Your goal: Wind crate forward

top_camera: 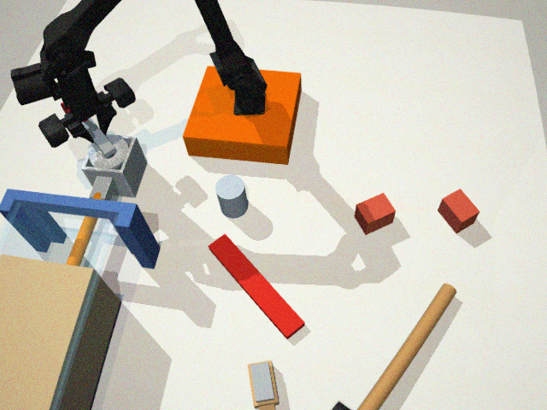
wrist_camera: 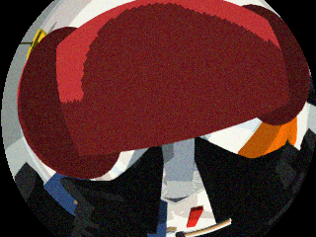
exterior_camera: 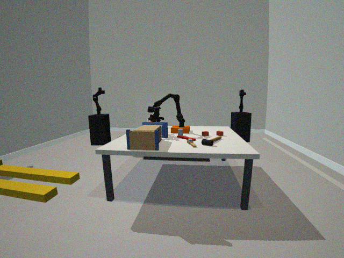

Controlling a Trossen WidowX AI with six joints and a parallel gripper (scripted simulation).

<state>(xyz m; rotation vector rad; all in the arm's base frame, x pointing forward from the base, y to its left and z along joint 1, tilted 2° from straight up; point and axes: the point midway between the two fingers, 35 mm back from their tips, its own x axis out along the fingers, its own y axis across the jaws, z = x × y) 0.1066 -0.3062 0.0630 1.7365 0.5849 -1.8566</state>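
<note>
My gripper (top_camera: 97, 134) (wrist_camera: 176, 141) is shut on the winch handle, whose grey bar (top_camera: 102, 143) (wrist_camera: 179, 165) runs down onto the top of the grey winch (top_camera: 138, 166). My gripper's own dark red body (wrist_camera: 183, 84) fills the upper wrist view. The key and hole are hidden. The tan crate (top_camera: 39, 308) (exterior_camera: 143, 139) sits flat in the rack behind the blue steel frame (top_camera: 66, 202) (exterior_camera: 155, 123); a gap shows between its front and the frame. An orange strap (top_camera: 84, 240) runs from the crate under the frame's top bar to the winch.
The orange base block (top_camera: 197, 121) (exterior_camera: 174, 129) stands right of the winch. A grey cylinder (top_camera: 232, 198) (exterior_camera: 180, 132), a red flat bar (top_camera: 255, 284) (wrist_camera: 195, 216), two red blocks (top_camera: 375, 213) (top_camera: 458, 210), a mallet (top_camera: 406, 348) (exterior_camera: 207, 142) and a wooden tool (top_camera: 262, 381) lie on the bench.
</note>
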